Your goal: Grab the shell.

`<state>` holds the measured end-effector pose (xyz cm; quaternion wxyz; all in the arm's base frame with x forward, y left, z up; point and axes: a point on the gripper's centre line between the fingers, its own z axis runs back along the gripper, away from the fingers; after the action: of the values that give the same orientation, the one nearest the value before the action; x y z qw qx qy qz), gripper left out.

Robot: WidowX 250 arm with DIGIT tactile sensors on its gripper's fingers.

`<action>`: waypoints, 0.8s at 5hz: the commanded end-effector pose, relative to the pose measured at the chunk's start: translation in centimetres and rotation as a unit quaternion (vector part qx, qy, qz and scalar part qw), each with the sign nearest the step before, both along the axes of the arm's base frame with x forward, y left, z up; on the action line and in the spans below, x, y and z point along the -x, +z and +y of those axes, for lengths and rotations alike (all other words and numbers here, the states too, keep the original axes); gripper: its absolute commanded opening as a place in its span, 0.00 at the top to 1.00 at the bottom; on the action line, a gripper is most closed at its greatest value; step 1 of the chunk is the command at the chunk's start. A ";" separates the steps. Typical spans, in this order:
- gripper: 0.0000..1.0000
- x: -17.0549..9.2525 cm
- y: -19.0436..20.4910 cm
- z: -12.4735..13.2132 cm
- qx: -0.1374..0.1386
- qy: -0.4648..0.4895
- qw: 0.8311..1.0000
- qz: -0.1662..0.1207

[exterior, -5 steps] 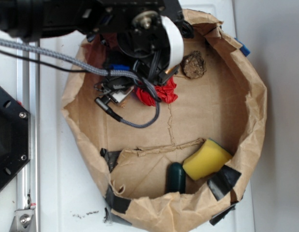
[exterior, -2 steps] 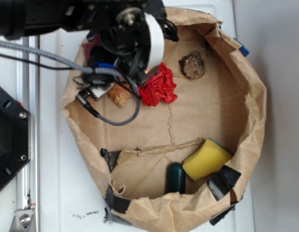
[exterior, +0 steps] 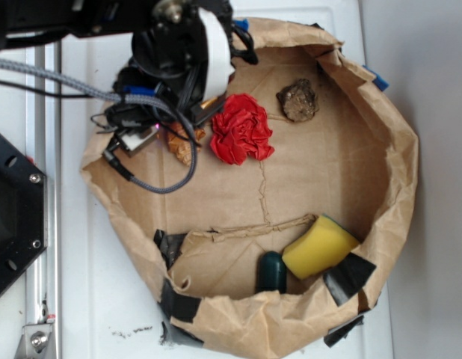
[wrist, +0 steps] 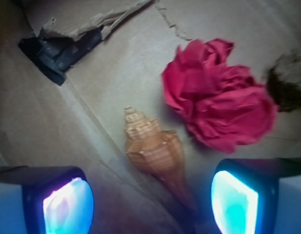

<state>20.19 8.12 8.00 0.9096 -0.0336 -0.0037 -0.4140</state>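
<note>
The shell (wrist: 153,148) is an orange-tan ribbed conch lying on the brown paper floor, its long tip running down between my two fingers. In the exterior view the shell (exterior: 182,143) peeks out just below the black gripper body, left of the red flower. My gripper (wrist: 150,204) hangs above the shell, open, its glowing pads (wrist: 68,207) wide apart and nothing between them but the shell's tip. In the exterior view the gripper (exterior: 188,120) is mostly hidden by the arm's wrist and cables.
A red ruffled paper flower (exterior: 242,129) lies right of the shell, a dark lumpy rock (exterior: 299,100) beyond it. A yellow sponge (exterior: 318,245) and a dark green object (exterior: 272,272) sit at the front. The crumpled paper wall (exterior: 395,172) rings everything; black tape (wrist: 58,51) shows nearby.
The arm has moved left, uncovering the red flower and the shell. The shell now lies under the gripper.
</note>
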 end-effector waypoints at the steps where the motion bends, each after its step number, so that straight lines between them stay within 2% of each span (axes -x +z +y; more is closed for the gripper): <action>1: 0.00 0.2 -1.0 -0.7 -0.010 0.042 0.999 -0.029; 4: 0.00 -0.8 -4.6 -1.7 -0.032 0.055 0.996 -0.058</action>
<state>20.89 7.11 3.03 0.9342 0.0150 -0.0390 -0.3543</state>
